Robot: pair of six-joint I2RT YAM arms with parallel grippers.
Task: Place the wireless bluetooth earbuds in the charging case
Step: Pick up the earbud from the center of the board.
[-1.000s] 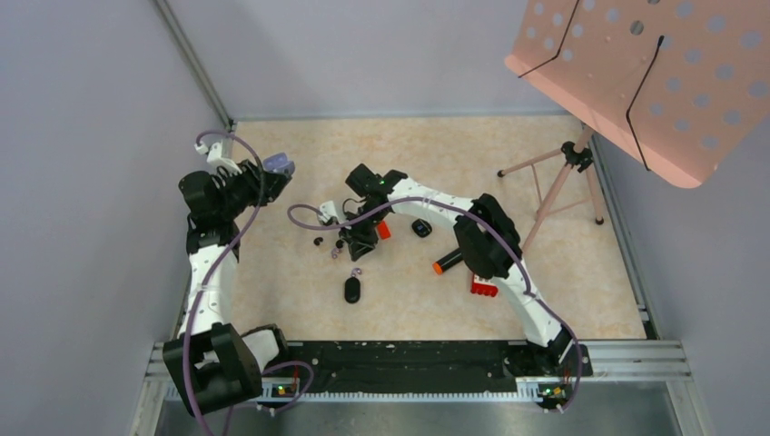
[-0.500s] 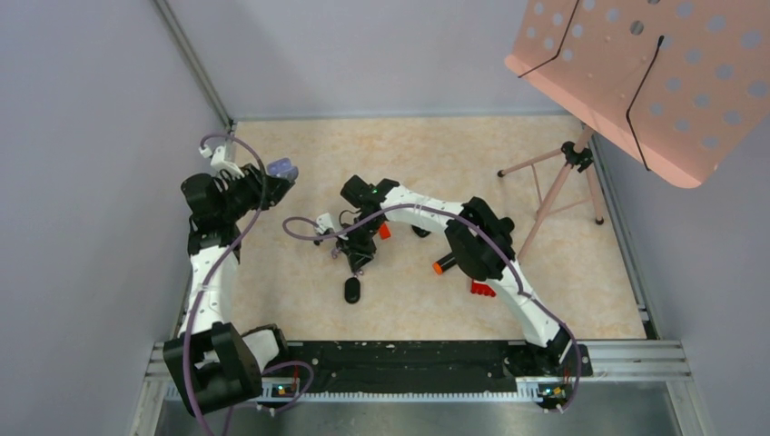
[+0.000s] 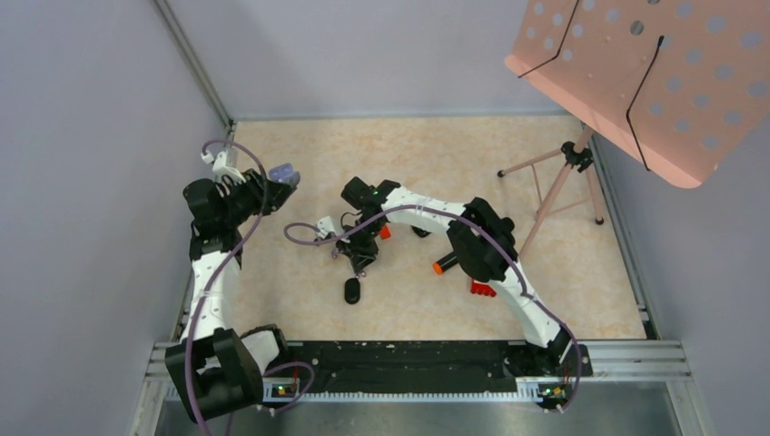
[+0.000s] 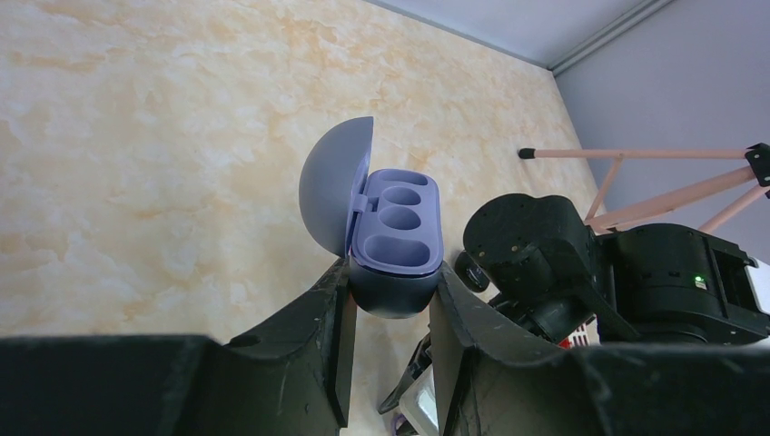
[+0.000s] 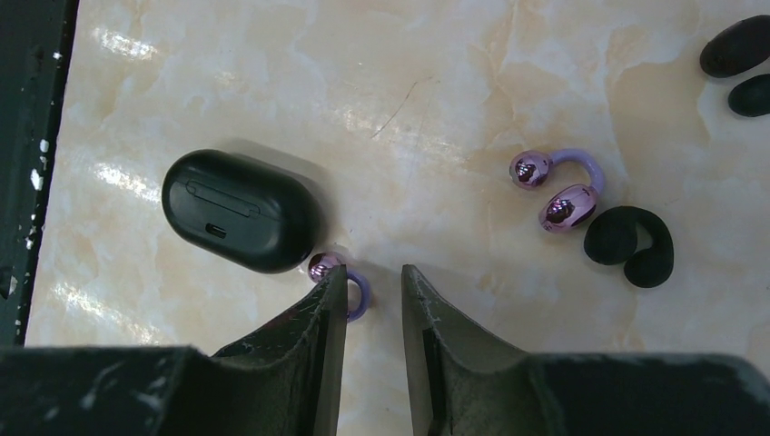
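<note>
My left gripper (image 4: 390,304) is shut on the dark base of the purple charging case (image 4: 395,238), held off the table with its lid swung open and its wells empty; the top view shows the case (image 3: 283,173) at the left. My right gripper (image 5: 372,272) hangs low over the table, open with a narrow gap. A purple earbud (image 5: 356,292) lies against its left finger, partly hidden by it. Another purple earbud (image 5: 558,186) and a black earbud (image 5: 629,243) lie to the right, and one more black earbud (image 5: 737,56) at the top right corner.
A closed black case (image 5: 241,211) lies right beside the left finger's tip; the top view shows that case (image 3: 352,291) near the right gripper (image 3: 359,257). A red block (image 3: 483,289), an orange-tipped marker (image 3: 445,263) and a pink music stand (image 3: 567,173) sit to the right.
My right gripper has moved slightly toward the near side, settling over the purple earbud by the black case. The left gripper with the open case has shifted slightly.
</note>
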